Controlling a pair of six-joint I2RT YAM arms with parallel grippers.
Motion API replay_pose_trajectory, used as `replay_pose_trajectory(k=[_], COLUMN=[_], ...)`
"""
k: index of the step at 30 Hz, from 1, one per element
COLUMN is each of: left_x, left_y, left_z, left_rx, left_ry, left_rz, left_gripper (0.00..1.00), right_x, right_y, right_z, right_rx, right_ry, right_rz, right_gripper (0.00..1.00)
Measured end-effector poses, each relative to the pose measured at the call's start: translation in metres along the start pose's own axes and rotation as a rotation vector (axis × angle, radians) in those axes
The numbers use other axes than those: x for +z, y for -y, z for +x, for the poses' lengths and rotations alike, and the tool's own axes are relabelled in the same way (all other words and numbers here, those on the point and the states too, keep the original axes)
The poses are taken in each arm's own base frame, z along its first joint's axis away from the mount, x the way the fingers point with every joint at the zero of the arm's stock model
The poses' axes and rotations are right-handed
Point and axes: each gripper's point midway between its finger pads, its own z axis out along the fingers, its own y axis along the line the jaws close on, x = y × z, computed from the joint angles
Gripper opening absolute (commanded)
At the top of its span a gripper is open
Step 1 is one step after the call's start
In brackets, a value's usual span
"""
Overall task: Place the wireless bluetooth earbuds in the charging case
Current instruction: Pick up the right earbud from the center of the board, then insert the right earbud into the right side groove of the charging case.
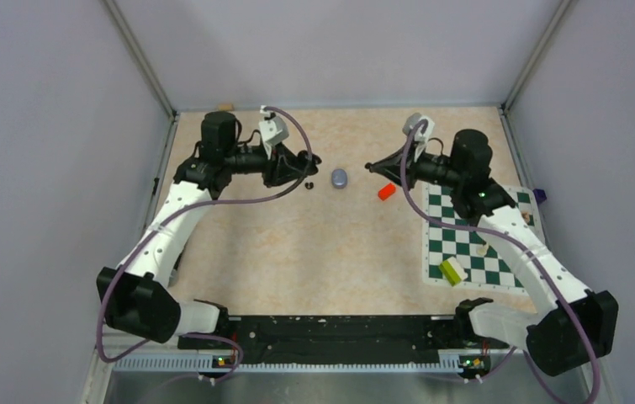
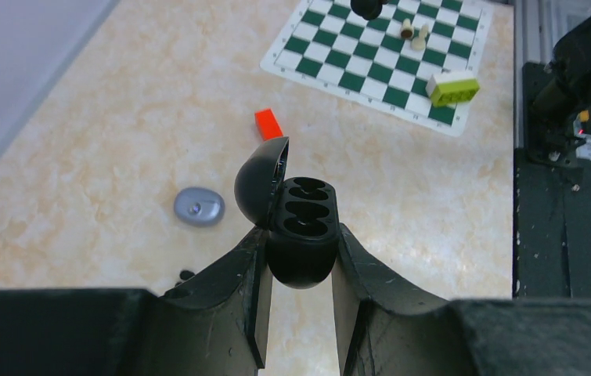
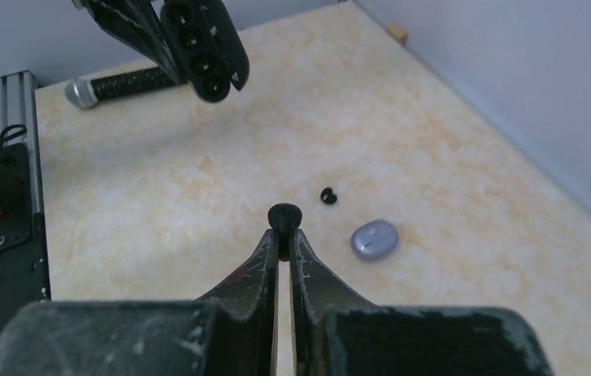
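**A:** Top view first. How far along?

**B:** Nothing seated yet, by my read. Left end effector (image 1: 305, 162) is clamped on the black charging case (image 1: 300, 167), approx 11 o'clock of centre and, I judge, off the surface (image 1: 297, 252). Right end effector (image 1: 373, 167) faces it from 2 o'clock, pinched tight; its load is too small to make out here. A loose bud (image 1: 308, 184) lies at the case's 6 o'clock, and a lilac-grey pod (image 1: 339, 178) sits between the two tips.

**A:** Room to move?

**B:** Gap between the tips is free air, w/ only the pod below. Red block (image 1: 386, 192) is near the right tip, at its 5 o'clock. Chessboard (image 1: 473, 240) w/ green block (image 1: 452, 269) is well apart on the 4 o'clock side. Walls (image 1: 61, 126) hem in both flanks and the far edge.

**A:** Left wrist?

**B:** Lid is hinged open toward 10 o'clock, and the sockets face up and look empty. Jaws grip the case body on both sides.

**A:** Right wrist?

**B:** Jaws almost touching, nipping one black bud (image 3: 284, 215) at the very tip. Case hangs at 11 o'clock, well apart, w/ nothing in the path. Loose bud is at the tip's 2 o'clock, pod at 4. No lilac buds seen in any view. Left to do: seat this bud, fetch the loose one, then any others.
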Motion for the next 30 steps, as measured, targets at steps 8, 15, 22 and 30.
replay_pose_trajectory(k=[8, 15, 22, 30], left_x=[0.011, 0.025, 0.028, 0.035], left_y=[0.008, 0.032, 0.055, 0.069], left_z=[-0.033, -0.014, -0.025, -0.01], left_rx=[-0.102, -0.232, -0.159, -0.132], left_ry=[0.188, 0.217, 0.239, 0.2], left_rz=[0.071, 0.184, 0.291, 0.363], left_gripper=[0.0, 0.0, 0.0, 0.0], right_x=[-0.022, -0.032, -0.029, -0.031], right_y=[-0.019, -0.049, -0.06, -0.071], right_z=[-0.1, -0.09, -0.068, -0.065], right_rx=[-0.121, -0.093, -0.058, -0.076], right_ry=[0.235, 0.28, 0.258, 0.266], right_rz=[-0.013, -0.115, -0.187, -0.253], right_gripper=[0.03, 0.04, 0.04, 0.04])
